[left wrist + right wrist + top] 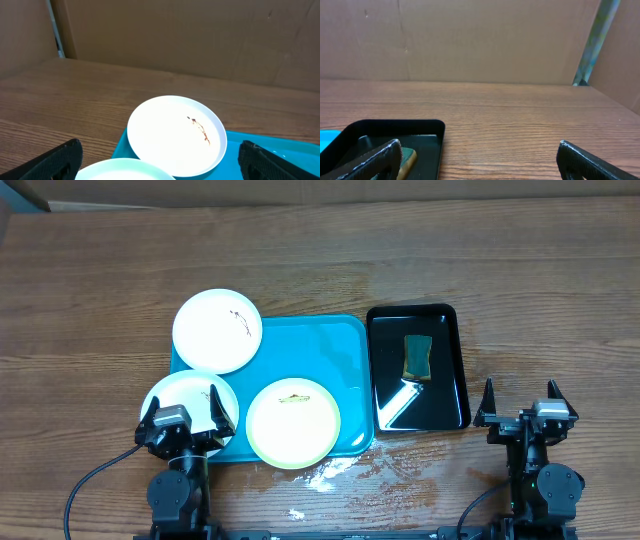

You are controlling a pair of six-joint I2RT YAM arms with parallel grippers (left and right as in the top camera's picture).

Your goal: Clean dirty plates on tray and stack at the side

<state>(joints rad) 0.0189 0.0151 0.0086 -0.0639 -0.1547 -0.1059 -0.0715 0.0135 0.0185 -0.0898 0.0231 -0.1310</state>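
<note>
Directions: read from the overhead view, with 12 o'clock at the desk's far edge.
Desk: brown wood grain, carrying two trays side by side.
Tray: turquoise, left of centre, its middle and 3 o'clock side bare.
Far white plate: at the tray's 11 o'clock corner, overhanging the rim there; a thin dark squiggle lies toward its 3 o'clock side.
Near white plate: at the tray's 8 o'clock corner, overhanging the left rim; a small dark mark sits near its 2 o'clock edge.
Yellow-green plate: at the tray's 6 o'clock, reaching over the near rim; a short smear lies toward its 12 o'clock.
Plates to each other: the two white ones meet at their rims; the yellow-green one lies apart.
Left hand: fingers spread wide apart with nothing between them, over the near white plate's 6 o'clock half; whether it touches the plate I cannot tell.
Right hand: fingers spread wide apart, holding nothing, above bare desk at 4 o'clock of the black tray.
Black tray: glossy, just beside the turquoise tray at its 3 o'clock.
Sponge: green and yellow, lying inside the black tray toward its 12 o'clock.
Wet patch: whitish splashes on the desk at 6 o'clock of the tray's near right corner.
</note>
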